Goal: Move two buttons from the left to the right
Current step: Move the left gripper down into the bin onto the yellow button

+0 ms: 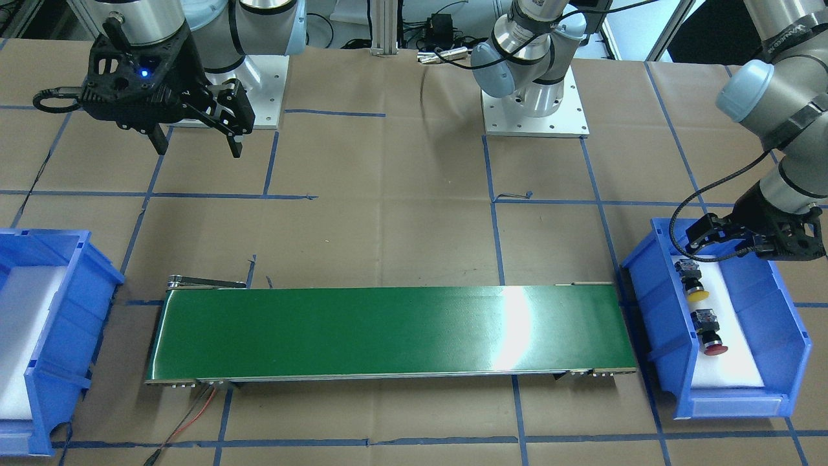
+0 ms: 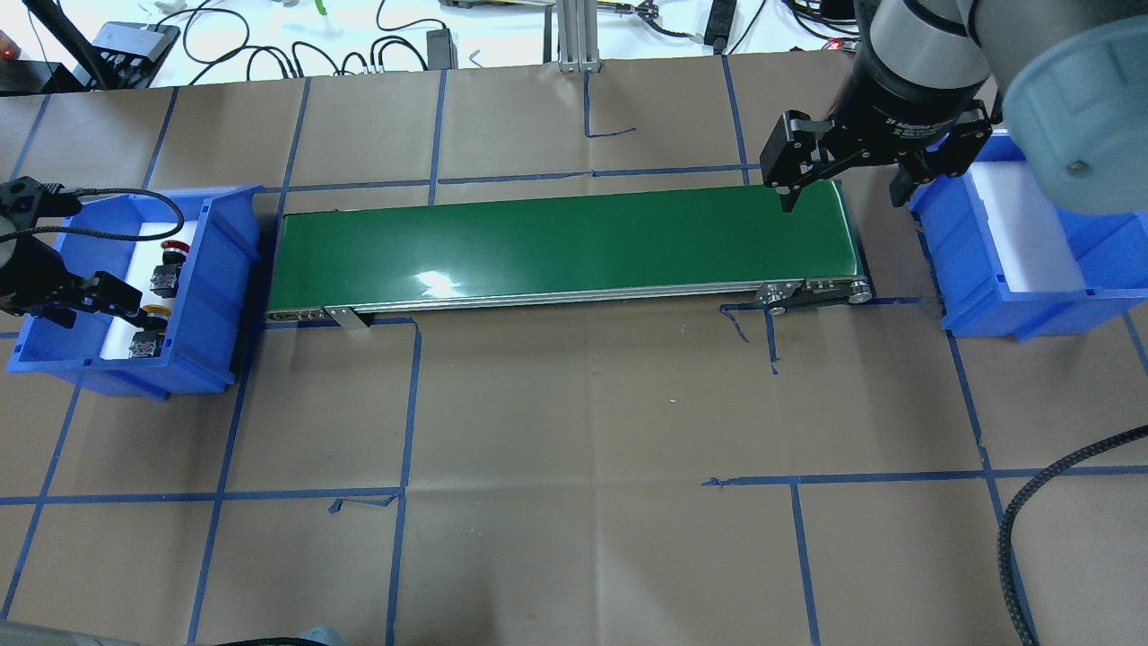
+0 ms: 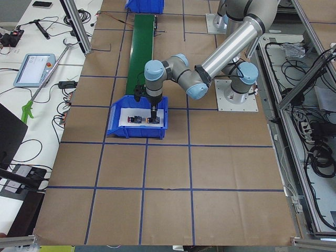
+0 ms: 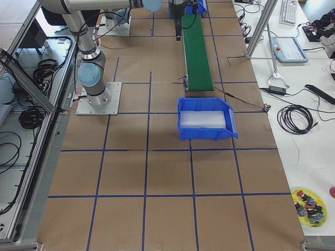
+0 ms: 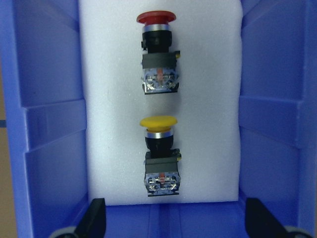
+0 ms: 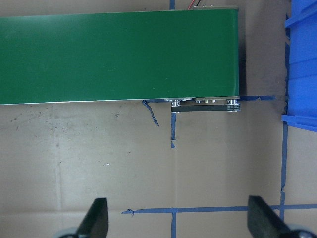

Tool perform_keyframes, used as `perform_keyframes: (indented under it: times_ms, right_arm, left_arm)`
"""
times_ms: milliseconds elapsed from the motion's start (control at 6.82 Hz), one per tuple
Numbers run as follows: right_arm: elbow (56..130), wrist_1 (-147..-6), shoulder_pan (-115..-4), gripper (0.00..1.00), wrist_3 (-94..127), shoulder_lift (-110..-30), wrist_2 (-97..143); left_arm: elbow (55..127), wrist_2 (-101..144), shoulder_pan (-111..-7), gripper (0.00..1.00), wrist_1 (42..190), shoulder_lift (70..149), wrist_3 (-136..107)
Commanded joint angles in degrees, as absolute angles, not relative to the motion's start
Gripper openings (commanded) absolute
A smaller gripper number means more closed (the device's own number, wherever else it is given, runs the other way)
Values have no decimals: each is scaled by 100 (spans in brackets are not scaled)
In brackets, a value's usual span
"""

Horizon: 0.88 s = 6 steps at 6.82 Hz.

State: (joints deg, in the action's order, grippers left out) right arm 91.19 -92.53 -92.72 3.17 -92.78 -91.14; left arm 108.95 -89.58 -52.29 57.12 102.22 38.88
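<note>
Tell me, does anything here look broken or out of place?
Nothing serious. The yellow button and red button lie on their sides, in line, on white foam in the blue bin. Only blue tape beside the conveyor belt looks scruffy, with loose ends.

"What's carrying everything?"

"A table (image 2: 574,404) covered in brown paper, marked off with blue tape lines (image 2: 215,494)."

"And directly on it?"

"From overhead, a green conveyor belt (image 2: 565,242) just above centre, a blue bin (image 2: 215,287) at nine o'clock and a second blue bin (image 2: 1031,309) at three."
</note>
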Motion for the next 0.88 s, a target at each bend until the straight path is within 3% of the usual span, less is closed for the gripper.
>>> perform_keyframes:
  times_ms: [0,733]
  right_arm:
    - [9132,-9255,-9272,100,316,-9290,-9123]
    - [9141,-9255,-9272,100,316,-9281,-9123]
  left_arm:
    - [11030,-8860,-5124,99,5511,10414,3973]
    - [11074,-8877,-5168,99,5318,10845,3929]
